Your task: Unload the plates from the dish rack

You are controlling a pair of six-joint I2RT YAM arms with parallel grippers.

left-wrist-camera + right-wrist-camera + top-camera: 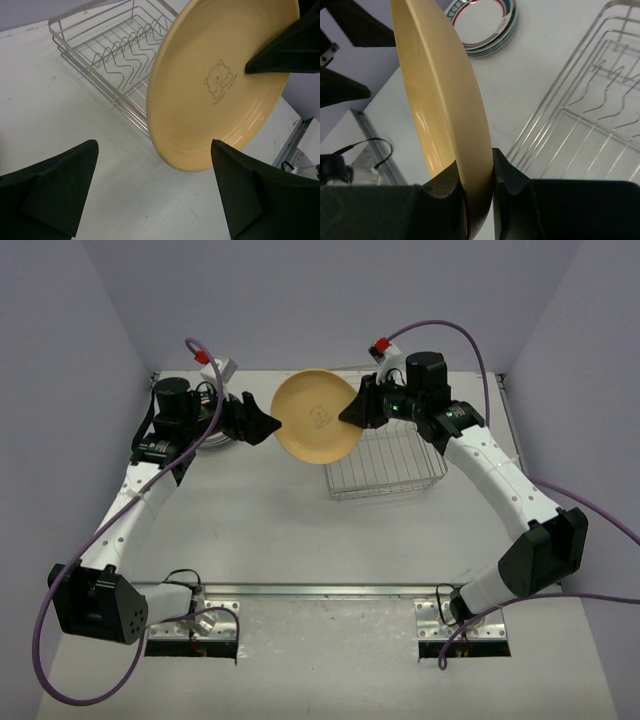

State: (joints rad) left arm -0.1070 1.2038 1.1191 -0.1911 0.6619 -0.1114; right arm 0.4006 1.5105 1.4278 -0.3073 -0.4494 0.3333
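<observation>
My right gripper (352, 413) is shut on the rim of the tan-yellow plate (312, 416) and holds it in the air left of the dish rack (390, 460). In the right wrist view the plate (447, 100) stands edge-on between my fingers. In the left wrist view the plate (220, 85) shows a small bear print. My left gripper (268, 425) is open, its tips just left of the plate, not touching it. A stack of white plates with teal and red rims (485, 25) lies on the table; in the top view my left arm mostly hides it. The rack (117, 47) holds no plates.
The wire rack (590, 110) sits at the back right of the white table (260, 530). Grey walls close in the back and sides. A metal rail (330, 590) runs along the table's near edge by the arm bases.
</observation>
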